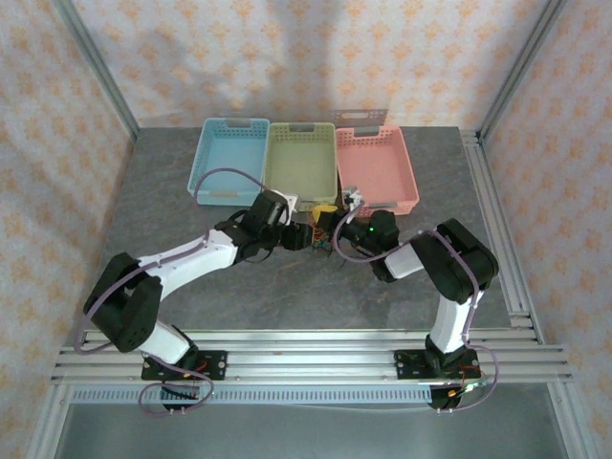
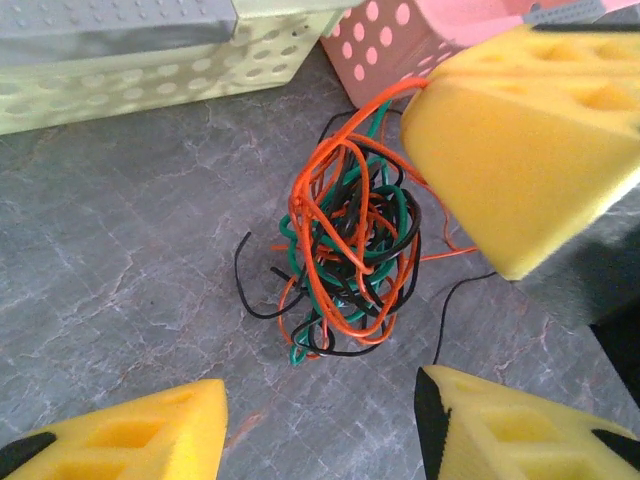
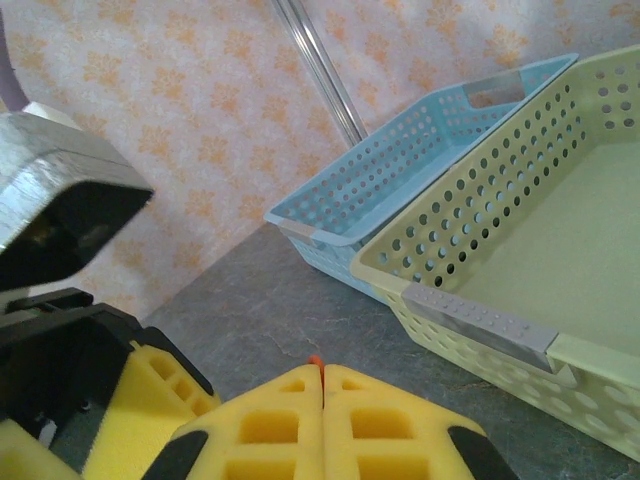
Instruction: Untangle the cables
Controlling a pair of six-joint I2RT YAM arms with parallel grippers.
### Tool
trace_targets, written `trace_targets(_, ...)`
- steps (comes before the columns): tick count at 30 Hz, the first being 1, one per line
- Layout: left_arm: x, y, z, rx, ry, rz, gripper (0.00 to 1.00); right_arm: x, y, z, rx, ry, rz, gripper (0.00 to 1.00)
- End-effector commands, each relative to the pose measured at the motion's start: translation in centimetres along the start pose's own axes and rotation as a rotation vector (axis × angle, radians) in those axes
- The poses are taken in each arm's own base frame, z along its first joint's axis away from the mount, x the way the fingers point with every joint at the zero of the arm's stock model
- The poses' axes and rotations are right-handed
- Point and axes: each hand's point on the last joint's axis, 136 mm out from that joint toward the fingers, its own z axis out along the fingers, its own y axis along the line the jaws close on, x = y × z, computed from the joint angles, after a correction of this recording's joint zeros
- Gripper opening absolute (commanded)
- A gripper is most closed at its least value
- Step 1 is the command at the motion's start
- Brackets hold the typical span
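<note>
- Grey stone-look table (image 1: 163, 191) inside patterned wallpaper walls, with three perforated baskets in a row at the back.
- At the left of the row, the blue basket (image 1: 229, 158) sits against the left side of the green basket (image 1: 301, 158).
- Reaching in from the left, the left gripper (image 2: 320, 400) hovers in front of the green basket's right front corner. Its yellow pads (image 2: 130, 440) stand well apart with nothing between them, aimed at the wires from the near side.
- Just in front of that same corner are the cables (image 2: 345, 260): orange, green and black strands wound into one upright clump. Its lower loops seem to touch the table, and a few black ends stick out to the sides.
- Above the clump, towards the green basket's right side, the right gripper (image 3: 322, 372) is pinched fully together. A sliver of orange shows at the seam between its pads, and an orange loop runs from the clump's top up to it, so it holds the bundle by one strand.
- The pink basket (image 1: 378, 167) stands against the green basket's right side, with the clump near its front left corner.
- As I judge it, the job has barely begun: one strand is gripped, none is free of the knot, and every colour has yet to be drawn out.
</note>
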Motion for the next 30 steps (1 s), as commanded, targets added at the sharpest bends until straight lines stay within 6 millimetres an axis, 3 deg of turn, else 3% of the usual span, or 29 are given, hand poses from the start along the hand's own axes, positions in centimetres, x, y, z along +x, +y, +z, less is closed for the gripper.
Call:
trace_targets(1,-0.8,-0.7,0.5,0.005,0.020,0.024,0.50,-1.6,0.7,0.6,-0.031,-0.055,-0.028,0.00)
trace_targets(8,-1.0,-1.0,1.9,0.013,0.050,0.011,0.41,-1.5,0.7,0.6,-0.030,-0.055,-0.029,0.00)
trace_targets(22,-1.7,-0.5,2.8,0.025,0.041,-0.050,0.38,-1.4,0.7,0.6,-0.033,-0.049,-0.026,0.00)
trace_targets(30,-2.1,-0.2,2.9,0.026,0.029,-0.073,0.25,-1.4,0.8,0.7,-0.040,-0.048,-0.025,0.00)
